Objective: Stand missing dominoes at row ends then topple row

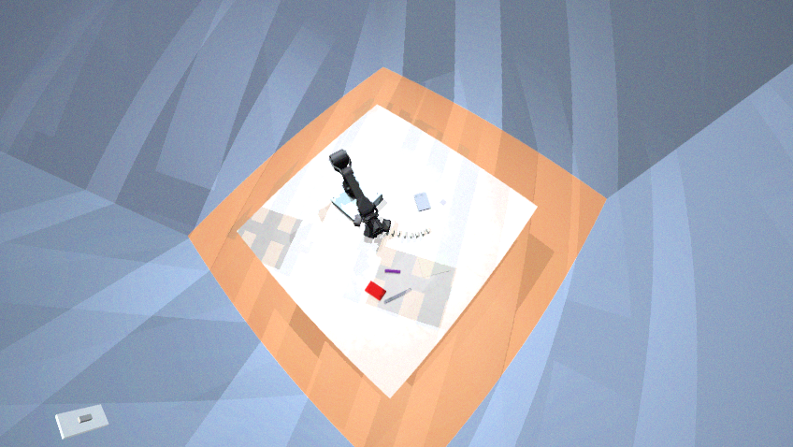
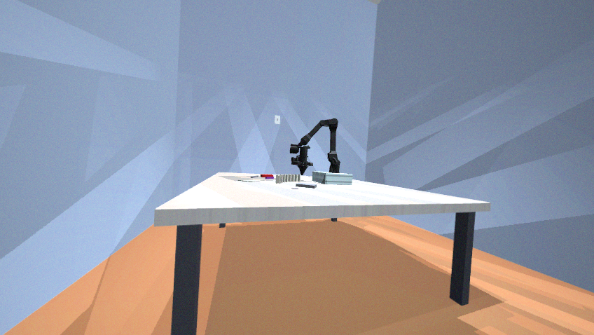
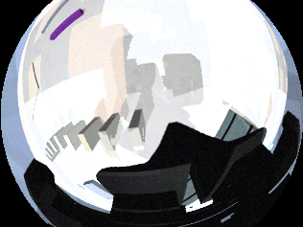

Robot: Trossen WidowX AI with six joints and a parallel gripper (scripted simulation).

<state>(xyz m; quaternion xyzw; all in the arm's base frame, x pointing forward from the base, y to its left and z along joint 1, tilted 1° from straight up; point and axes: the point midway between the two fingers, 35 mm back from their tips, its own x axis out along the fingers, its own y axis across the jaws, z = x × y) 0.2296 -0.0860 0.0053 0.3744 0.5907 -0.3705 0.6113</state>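
Note:
Several pale dominoes (image 1: 411, 236) (image 2: 287, 179) (image 3: 89, 135) stand upright in a slightly curved row. The end domino (image 3: 137, 133) nearest my gripper stands upright in the wrist view. My gripper (image 2: 302, 172) is shut with nothing between its fingers. It points down, with its tips a little above the table, just beyond that end of the row. The arm hides the table under the gripper in the top view. No domino lying flat can be made out.
A pale teal box (image 2: 337, 179) (image 3: 233, 125) is beside the arm. A grey-blue slab (image 1: 422, 201) (image 2: 306, 185) lies beside the row. A purple bar (image 1: 392, 271) (image 3: 67, 24), a red block (image 1: 375, 291) and a grey bar (image 1: 397, 295) lie on the row's other side.

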